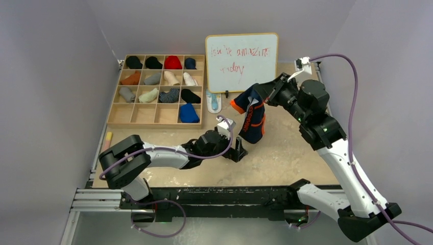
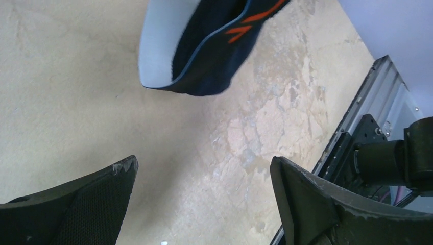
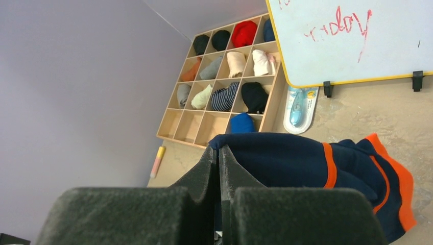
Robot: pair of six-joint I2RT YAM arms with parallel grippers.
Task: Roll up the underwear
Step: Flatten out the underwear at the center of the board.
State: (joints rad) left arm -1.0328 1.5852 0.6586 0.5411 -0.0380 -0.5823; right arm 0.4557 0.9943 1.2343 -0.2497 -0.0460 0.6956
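Observation:
The navy underwear (image 1: 252, 118) with orange trim and orange lettering hangs above the table, pinched at its top edge by my right gripper (image 1: 261, 91). In the right wrist view the jaws (image 3: 219, 148) are shut on the navy underwear (image 3: 301, 161), which drapes to the right. My left gripper (image 1: 240, 148) hovers low above the table just left of the hanging cloth, open and holding nothing. In the left wrist view the fingers (image 2: 115, 189) stand wide apart over bare table, and the underwear's lower end (image 2: 204, 56) dangles ahead.
A wooden grid box (image 1: 161, 92) with several rolled garments stands at the back left. A whiteboard (image 1: 242, 61) stands behind, with a small white-blue device (image 1: 213, 102) at its foot. A yellow-pink marker (image 1: 107, 140) lies by the left edge.

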